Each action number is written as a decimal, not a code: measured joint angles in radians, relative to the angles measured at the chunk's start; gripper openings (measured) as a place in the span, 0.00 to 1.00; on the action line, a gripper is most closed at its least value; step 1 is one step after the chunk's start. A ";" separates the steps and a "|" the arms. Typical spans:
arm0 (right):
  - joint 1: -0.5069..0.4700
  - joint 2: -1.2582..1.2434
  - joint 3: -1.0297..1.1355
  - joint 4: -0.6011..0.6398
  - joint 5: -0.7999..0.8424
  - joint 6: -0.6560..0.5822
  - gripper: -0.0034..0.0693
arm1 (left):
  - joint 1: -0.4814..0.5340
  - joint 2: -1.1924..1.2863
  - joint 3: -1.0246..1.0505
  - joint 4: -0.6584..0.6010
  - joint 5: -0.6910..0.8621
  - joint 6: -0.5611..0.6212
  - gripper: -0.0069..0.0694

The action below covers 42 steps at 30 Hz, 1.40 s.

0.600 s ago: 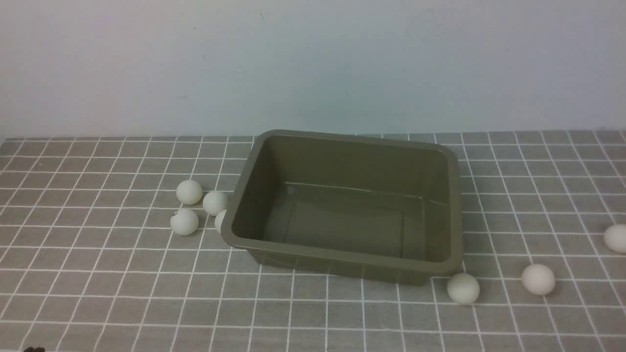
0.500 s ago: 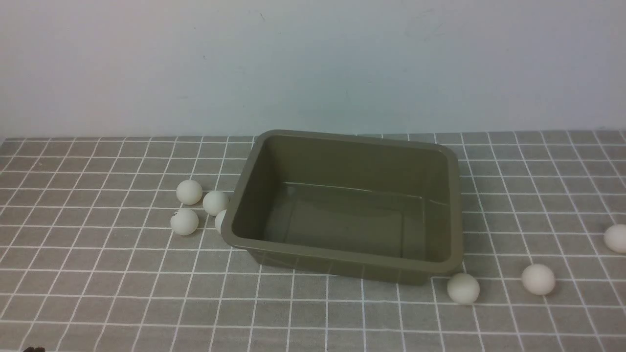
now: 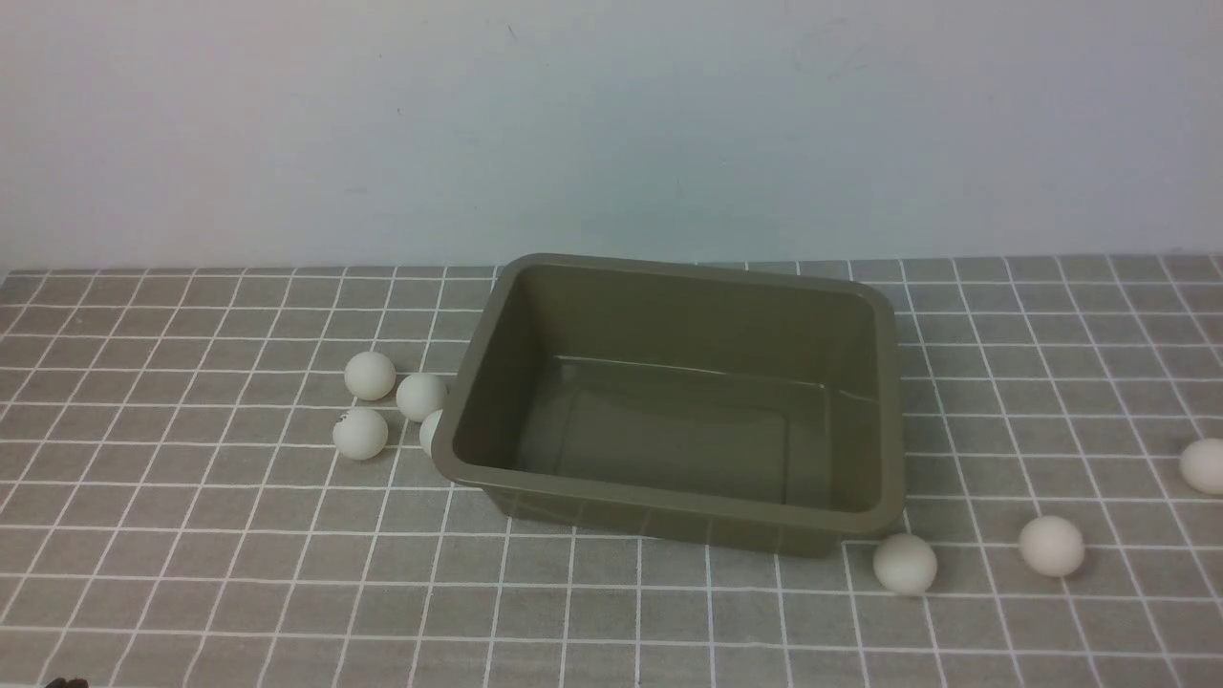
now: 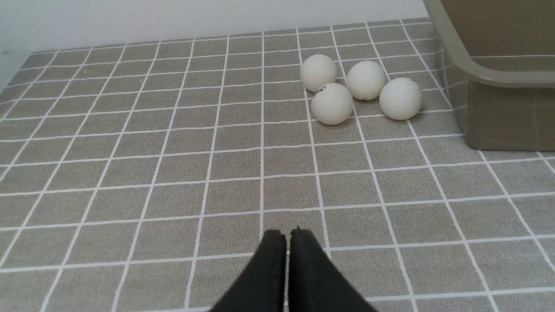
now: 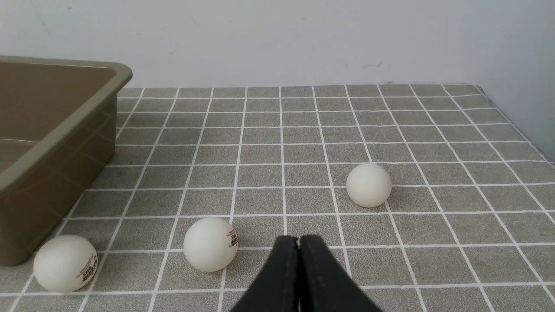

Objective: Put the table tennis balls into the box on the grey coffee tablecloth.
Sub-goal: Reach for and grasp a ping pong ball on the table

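Nothing had shifted since the earlier frame: the box (image 3: 669,521) sat empty on the grey coffee tablecloth (image 3: 191,554), table tennis balls (image 3: 370,376) lying on either side. I saw the left gripper (image 4: 287,236) and right gripper (image 5: 298,240) pinched closed, empty.

Front view. Against the box (image 3: 669,501), at its left near corner: tucked ball (image 3: 429,432), mostly hidden behind the rim. Far right of the box: edge ball (image 3: 1204,465), clipped by the picture's border. Well left of the box, at the lower border: dark speck (image 3: 65,682), too small to identify.

Left wrist view: box cut off at two borders; left gripper (image 4: 286,234), tips pressed together, cropped below.

Right wrist view: box cut off at one side; right gripper (image 5: 298,239) cropped likewise; print on box-side ball (image 5: 65,263) and next ball (image 5: 210,244) too small to read.
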 joint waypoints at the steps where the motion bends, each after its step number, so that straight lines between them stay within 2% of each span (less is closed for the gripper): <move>1: 0.000 0.000 0.000 0.000 0.000 0.000 0.03 | 0.000 0.000 0.000 0.000 0.000 0.000 0.08; 8: 0.000 0.000 0.000 0.000 0.000 0.000 0.03 | 0.000 0.000 0.000 -0.004 -0.005 0.000 0.08; 11: 0.000 0.000 0.000 0.000 0.000 0.000 0.03 | 0.000 0.000 0.000 -0.058 -0.042 -0.027 0.08; 12: 0.000 0.000 0.000 0.000 0.000 0.000 0.03 | 0.000 0.000 0.000 -0.149 -0.106 -0.063 0.08; 13: 0.000 0.000 0.000 0.000 0.000 0.000 0.03 | 0.000 0.000 0.000 -0.159 -0.113 -0.065 0.08; 15: 0.000 0.000 0.000 0.000 0.000 0.000 0.03 | 0.000 0.000 0.000 -0.287 -0.224 -0.092 0.08; 16: 0.000 0.000 0.000 0.000 0.000 0.000 0.03 | 0.000 0.000 0.000 -0.296 -0.232 -0.094 0.08; 19: 0.000 0.000 0.000 0.000 0.000 0.000 0.03 | 0.000 0.000 0.000 -0.452 -0.434 -0.122 0.08; 21: 0.000 0.000 0.000 0.004 -0.003 0.001 0.03 | 0.000 0.000 -0.004 -0.497 -0.550 -0.135 0.08; 23: 0.000 0.000 0.001 0.025 -0.017 0.014 0.03 | 0.000 0.000 -0.011 -0.509 -0.582 -0.140 0.08; 24: 0.000 0.000 0.008 0.112 -0.072 0.063 0.03 | 0.000 0.000 -0.063 -0.520 -0.577 -0.141 0.08; 26: 0.000 0.000 0.008 0.211 -0.139 0.117 0.03 | 0.000 0.017 -0.153 -0.521 -0.513 -0.125 0.08; 29: 0.000 0.000 0.008 0.432 -0.260 0.221 0.03 | 0.000 0.128 -0.342 -0.509 -0.315 -0.060 0.08; 30: 0.000 0.000 0.008 0.477 -0.285 0.233 0.03 | 0.000 0.190 -0.406 -0.504 -0.228 -0.033 0.08; 31: 0.000 0.000 0.008 0.486 -0.291 0.235 0.03 | 0.000 0.204 -0.406 -0.502 -0.228 -0.027 0.08; 32: 0.000 0.000 0.008 0.540 -0.327 0.237 0.03 | 0.000 0.324 -0.507 -0.495 -0.077 0.012 0.08; 34: 0.000 0.000 0.008 0.568 -0.361 0.228 0.03 | 0.000 0.490 -0.628 -0.487 0.128 0.076 0.08; 39: 0.000 0.000 0.008 0.584 -0.390 0.219 0.03 | 0.000 0.829 -0.770 -0.477 0.399 0.205 0.08; 40: 0.001 0.000 -0.008 0.583 -0.337 0.214 0.03 | 0.000 0.942 -0.801 -0.472 0.462 0.249 0.08; 42: 0.004 0.000 -0.054 0.565 -0.209 0.195 0.03 | 0.000 1.015 -0.812 -0.470 0.482 0.271 0.08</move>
